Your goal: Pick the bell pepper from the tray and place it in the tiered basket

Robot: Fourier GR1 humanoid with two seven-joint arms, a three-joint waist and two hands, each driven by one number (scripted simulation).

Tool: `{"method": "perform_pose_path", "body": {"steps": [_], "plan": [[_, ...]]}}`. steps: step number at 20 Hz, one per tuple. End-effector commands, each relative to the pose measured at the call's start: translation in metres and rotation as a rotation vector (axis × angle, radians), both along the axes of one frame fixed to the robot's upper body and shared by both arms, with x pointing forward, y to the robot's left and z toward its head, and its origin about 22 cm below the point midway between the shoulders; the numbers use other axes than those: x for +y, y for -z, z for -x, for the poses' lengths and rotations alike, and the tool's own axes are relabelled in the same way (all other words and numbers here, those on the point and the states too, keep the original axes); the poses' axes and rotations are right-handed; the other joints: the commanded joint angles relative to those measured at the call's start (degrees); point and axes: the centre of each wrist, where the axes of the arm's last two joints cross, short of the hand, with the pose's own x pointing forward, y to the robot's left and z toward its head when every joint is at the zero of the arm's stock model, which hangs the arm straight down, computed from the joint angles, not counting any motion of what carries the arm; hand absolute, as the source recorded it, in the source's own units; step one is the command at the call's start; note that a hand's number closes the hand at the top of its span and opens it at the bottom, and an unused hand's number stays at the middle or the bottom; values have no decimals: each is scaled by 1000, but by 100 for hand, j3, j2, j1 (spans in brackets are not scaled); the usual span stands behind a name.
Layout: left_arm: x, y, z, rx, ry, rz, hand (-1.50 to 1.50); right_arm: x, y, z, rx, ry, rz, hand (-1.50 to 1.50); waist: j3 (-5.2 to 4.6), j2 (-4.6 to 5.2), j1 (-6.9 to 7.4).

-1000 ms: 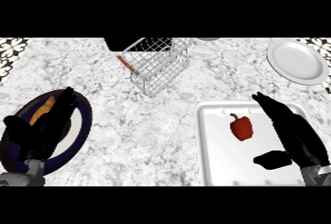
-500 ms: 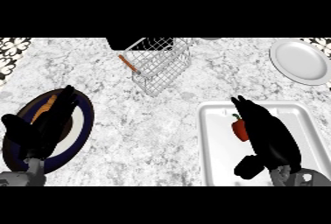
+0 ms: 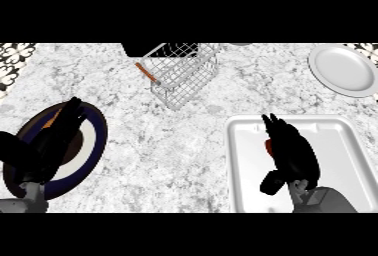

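While our right hand [image 3: 290, 152] covers the bell pepper [image 3: 269, 146] near the tray's [image 3: 354, 150] left edge, fingers straight, not yet closed | left hand [image 3: 44, 150] rests open over the dark plate [image 3: 94, 142] | grasp, lift, placing remain | tiered basket [image 3: 183, 75] at worktop's far edge.

There is only one view, the head view. It looks steeply down from above the near edge of the marble counter [image 3: 170, 150], facing the far side. The camera is quite near, so the counter fills most of the view. The wire tiered basket [image 3: 184, 75] marks the far edge, a white plate [image 3: 343, 70] the far right, the white tray [image 3: 332, 150] the near right, and a dark plate [image 3: 92, 145] the near left.
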Motion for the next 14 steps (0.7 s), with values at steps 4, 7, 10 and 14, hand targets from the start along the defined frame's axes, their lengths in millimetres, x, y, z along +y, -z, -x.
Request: {"method": "perform_pose_path", "body": {"steps": [4,7,10,14], "plan": [[-10,6,5,-1,-14,9,0,-22,25,-21,-23,23,48,-150,0,2,-3],[-3,16,0,7,5,-4,0,-17,32,-20,-52,27,66,-150,-1,2,-12],[-18,4,-6,2,-18,16,0,-30,36,-19,-81,28,86,-150,0,0,-18],[-24,12,-9,20,-8,4,0,-38,43,-29,-63,37,114,-150,0,2,-17]]}}
